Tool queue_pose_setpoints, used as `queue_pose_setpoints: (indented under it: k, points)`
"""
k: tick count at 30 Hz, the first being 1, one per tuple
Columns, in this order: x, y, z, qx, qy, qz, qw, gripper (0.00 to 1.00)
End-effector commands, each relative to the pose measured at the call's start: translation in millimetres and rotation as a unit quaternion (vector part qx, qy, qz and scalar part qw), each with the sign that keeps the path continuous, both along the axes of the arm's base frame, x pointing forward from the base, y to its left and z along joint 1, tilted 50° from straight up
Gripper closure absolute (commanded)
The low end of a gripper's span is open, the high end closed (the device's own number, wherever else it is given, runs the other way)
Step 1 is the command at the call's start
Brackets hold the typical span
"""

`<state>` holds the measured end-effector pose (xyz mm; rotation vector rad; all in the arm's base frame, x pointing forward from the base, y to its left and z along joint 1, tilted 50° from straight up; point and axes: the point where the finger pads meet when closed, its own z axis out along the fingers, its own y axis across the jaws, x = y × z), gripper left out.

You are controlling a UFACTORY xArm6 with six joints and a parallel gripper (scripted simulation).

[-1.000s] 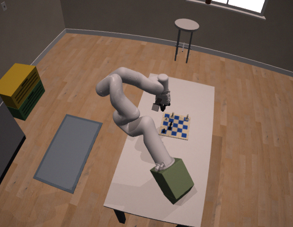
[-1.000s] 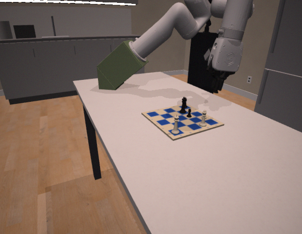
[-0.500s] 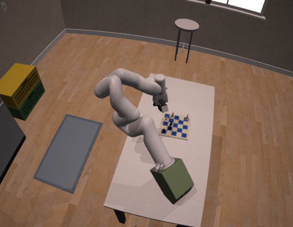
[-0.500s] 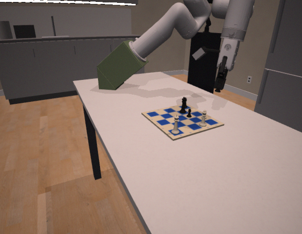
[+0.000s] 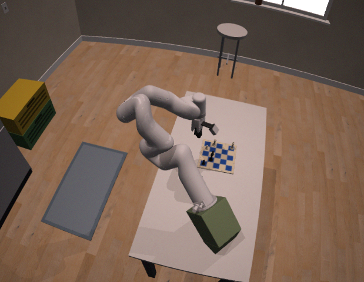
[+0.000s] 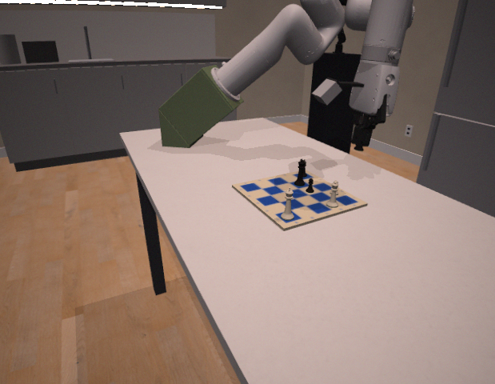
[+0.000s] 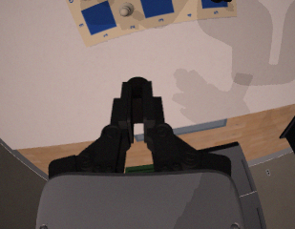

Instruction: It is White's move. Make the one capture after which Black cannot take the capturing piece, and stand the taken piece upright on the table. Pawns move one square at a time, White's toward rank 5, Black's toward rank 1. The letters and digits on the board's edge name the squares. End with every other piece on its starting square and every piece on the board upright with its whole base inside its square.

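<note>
My black two-fingered claw (image 7: 138, 98) is clamped nearly shut on a small black chess piece (image 7: 138, 83); only its rounded dark top shows past the fingertips in the wrist view, so I cannot tell which kind of piece it is. The claw hangs above the white rectangular table (image 6: 321, 289), off the board and beside its edge, near the table's long side.

The square wooden chessboard with blue and cream squares (image 6: 255, 196) lies flat on the table. On it I count six pieces. Three are white: a tall one (image 6: 287, 204) at the near corner in the exterior view, a second tall one (image 6: 333, 194) along the same edge, and a third (image 5: 206, 147) that shows in the top view. Three are black: a tall one (image 6: 301, 172), a small pawn (image 6: 309, 185) just beside it, and one (image 5: 203, 162) at a corner square. All six stand upright.

The grey arm (image 5: 163, 151) rises from one green block base (image 5: 224, 230) on the table.
</note>
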<state>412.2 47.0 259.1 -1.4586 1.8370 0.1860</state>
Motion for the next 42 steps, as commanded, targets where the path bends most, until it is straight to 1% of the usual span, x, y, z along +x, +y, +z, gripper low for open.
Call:
queue_pose_setpoints:
  k: [1,23,28,36,38,42]
  points:
    - [0.4,-0.4,0.7,-0.009,-0.070,0.084,0.994,1.00]
    - [2.3,2.3,-2.0,-0.009,-0.071,0.084,0.994,1.00]
    - [9.0,11.4,-11.0,-0.009,-0.071,0.084,0.994,1.00]
    - [27.7,36.7,-36.3,-0.009,-0.071,0.084,0.994,1.00]
    - [27.7,36.7,-36.3,-0.009,-0.071,0.084,0.994,1.00]
    - [36.3,48.4,-47.9,-0.009,-0.071,0.084,0.994,1.00]
